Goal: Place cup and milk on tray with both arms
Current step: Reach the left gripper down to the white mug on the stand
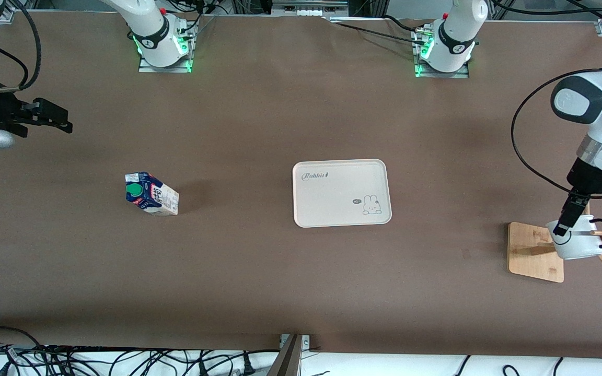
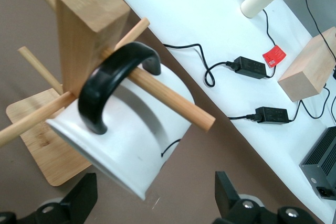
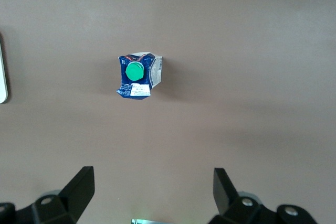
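The white cup hangs by its black handle on a peg of a wooden rack at the left arm's end of the table. My left gripper is open at the cup, whose rim edge lies between the spread fingers of the left gripper. The blue and white milk stands on the table toward the right arm's end, green cap up. My right gripper hovers open and empty over the table beside the milk. The cream tray lies mid-table with nothing on it.
The rack's post and pegs stick out around the cup. Off the table edge by the rack, a white surface carries power adapters, cables and a wooden block. Cables run along the edge nearest the front camera.
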